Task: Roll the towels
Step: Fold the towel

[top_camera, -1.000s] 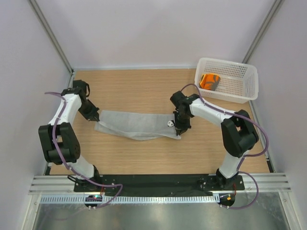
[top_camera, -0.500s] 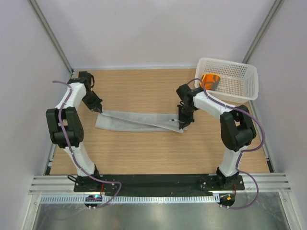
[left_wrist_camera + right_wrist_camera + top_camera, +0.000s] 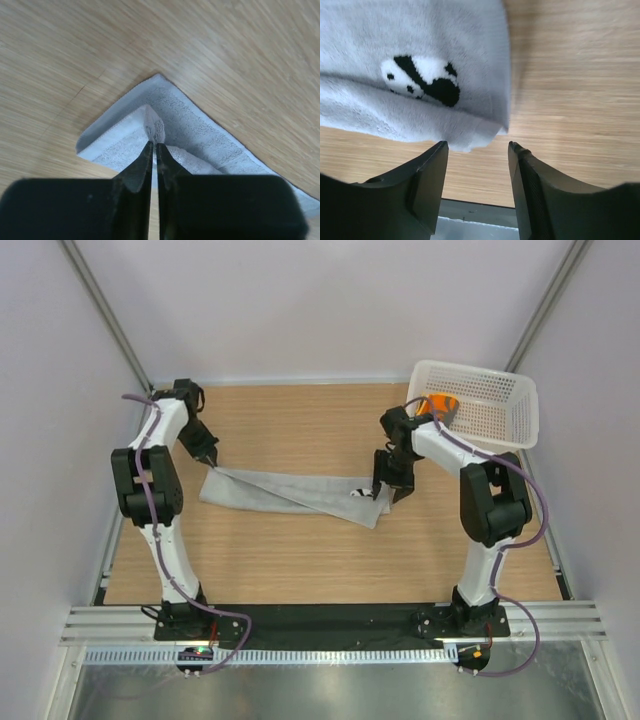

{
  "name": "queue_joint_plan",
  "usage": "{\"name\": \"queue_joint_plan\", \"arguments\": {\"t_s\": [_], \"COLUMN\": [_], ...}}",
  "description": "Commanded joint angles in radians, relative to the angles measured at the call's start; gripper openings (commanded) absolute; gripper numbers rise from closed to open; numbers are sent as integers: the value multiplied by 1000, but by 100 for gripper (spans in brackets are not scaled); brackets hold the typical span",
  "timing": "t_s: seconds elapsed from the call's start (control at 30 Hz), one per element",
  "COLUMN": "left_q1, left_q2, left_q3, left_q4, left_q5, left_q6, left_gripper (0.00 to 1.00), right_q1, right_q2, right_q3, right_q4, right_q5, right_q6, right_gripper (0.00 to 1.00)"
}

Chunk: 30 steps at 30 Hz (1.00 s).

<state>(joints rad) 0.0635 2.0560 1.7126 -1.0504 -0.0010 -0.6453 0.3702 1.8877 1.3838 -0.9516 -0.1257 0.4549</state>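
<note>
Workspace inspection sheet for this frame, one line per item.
Surface: wooden table, no spills seen.
Job's things: grey towel lying as a long folded strip, not rolled; orange towel in the basket.
Clutter: nothing seen beyond the basket.
Grippers: left gripper shut on grey towel's left corner; right gripper open over its right end, empty.
Cables: purple cable along each arm, clear of towel.
Surroundings: pale walls, metal frame posts.
</note>
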Motion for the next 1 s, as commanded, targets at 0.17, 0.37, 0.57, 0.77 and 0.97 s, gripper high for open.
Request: {"name": "queue_joint_plan", "arguments": {"t_s": [0.17,0.37,0.57,0.77,0.97], "left_q1": [-4,-11,-22,-24,-24], "left_q2": [148,17,-273,-389,-332], "left_q3": [263,129,-239,-478,-487], "left_q4": [-126,-77,76,208,227], "left_q5": [21,-23,-79,-67,-51], "left_q6": [53,58,10,-28,-40], "left_gripper": [32,61,58,57,53], "right_q1": [-97,-74,12,87,116], "right_q2": [11,-143,-404,-429,-374], "right_q3": [142,-35,-319,-428,-446], "right_q4": [-52,-4,183,346,412], "right_q5": [4,60,11,-32,-11], "right_q6": [-28,-16,67,120,149], "right_gripper": [60,62,60,60,59]}}
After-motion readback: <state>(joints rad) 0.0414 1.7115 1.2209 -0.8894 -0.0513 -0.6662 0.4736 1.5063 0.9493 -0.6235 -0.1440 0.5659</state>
